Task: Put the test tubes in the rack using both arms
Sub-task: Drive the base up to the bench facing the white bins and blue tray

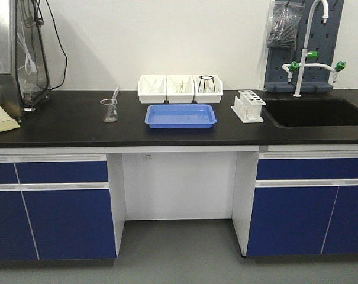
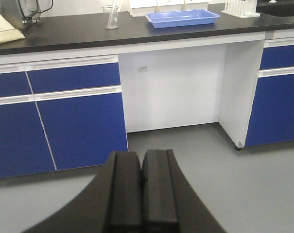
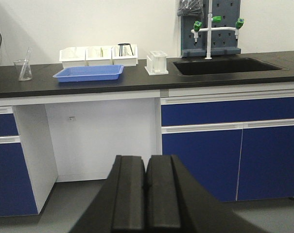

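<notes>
The left gripper [image 2: 142, 191] and right gripper [image 3: 146, 194] are seen pressed closed, nothing held, well back from the counter [image 1: 60, 121]. The rack [image 1: 248, 106] is set beside the sink [image 1: 315, 112]. A test tube [image 1: 114, 96] is leaned in the beaker [image 1: 110, 112], with a blue tray [image 1: 180, 116] between.

White wall [image 1: 167, 35], black countertop [image 1: 66, 121], blue cabinets [image 1: 66, 222], grey floor [image 1: 179, 248]

A blue tray [image 1: 180, 116] lies before three white bins [image 1: 180, 96], beaker [image 1: 109, 111] leftward.
</notes>
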Controlling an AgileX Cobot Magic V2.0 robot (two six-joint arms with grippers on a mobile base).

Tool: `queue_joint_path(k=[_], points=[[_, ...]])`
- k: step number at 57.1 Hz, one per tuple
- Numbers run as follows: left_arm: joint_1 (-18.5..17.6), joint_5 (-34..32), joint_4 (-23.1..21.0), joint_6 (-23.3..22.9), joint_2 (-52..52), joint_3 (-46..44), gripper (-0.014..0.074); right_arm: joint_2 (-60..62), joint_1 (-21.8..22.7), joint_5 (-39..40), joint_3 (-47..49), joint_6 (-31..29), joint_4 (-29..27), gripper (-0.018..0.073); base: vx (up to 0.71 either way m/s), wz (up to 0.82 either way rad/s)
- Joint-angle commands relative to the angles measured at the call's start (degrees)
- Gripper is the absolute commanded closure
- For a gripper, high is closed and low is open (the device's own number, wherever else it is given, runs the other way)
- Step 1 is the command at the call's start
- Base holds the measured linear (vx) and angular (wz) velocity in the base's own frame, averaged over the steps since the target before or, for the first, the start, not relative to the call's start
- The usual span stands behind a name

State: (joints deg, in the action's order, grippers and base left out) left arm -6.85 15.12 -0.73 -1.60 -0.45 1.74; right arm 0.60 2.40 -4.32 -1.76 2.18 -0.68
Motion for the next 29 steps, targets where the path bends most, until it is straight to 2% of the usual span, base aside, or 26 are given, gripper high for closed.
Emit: queue_joint_path(k=[1, 29], points=[[0.0, -4.6, -0.4, -0.2, -0.6, 1.5, 0.0617, 0.4, -0.2, 4.8, -0.6, -0.2, 0.2, 0.0566, 0.16, -0.03], [0.0, -4.6, -0.4, -0.2, -0.6, 1.5, 0.0617, 0.4, -0.2, 4.8, -0.6, -0.2, 0.2, 0.0566, 0.26, -0.07]])
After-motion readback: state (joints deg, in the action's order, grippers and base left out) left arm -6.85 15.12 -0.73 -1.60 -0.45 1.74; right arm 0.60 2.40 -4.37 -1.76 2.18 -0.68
